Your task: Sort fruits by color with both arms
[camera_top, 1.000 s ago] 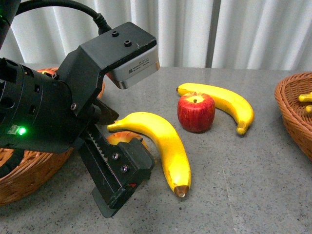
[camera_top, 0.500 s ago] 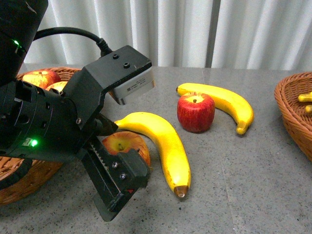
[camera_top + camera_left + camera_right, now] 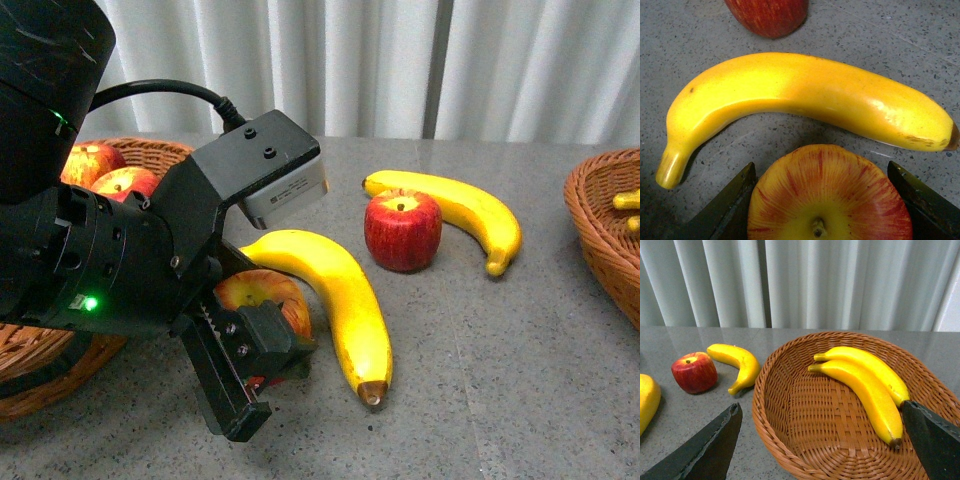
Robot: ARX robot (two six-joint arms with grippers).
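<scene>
Step in hand, as judged: apple pickup. The left hand (image 3: 820, 165) pinches the apple (image 3: 252, 295) from both sides; it sits on the counter (image 3: 500, 380) toward its left edge, just beside a banana (image 3: 340, 300). The right hand (image 3: 820, 406) is spread, empty. Next: lift clear of the banana, carry to the left basket (image 3: 150, 155) beside the other apples (image 3: 100, 165).

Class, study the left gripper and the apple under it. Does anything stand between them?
Nothing visible does. In the left wrist view the apple sits directly between the two fingers of the left gripper, with no object between. The banana lies beyond the apple, with a strip of table showing between them.
</scene>
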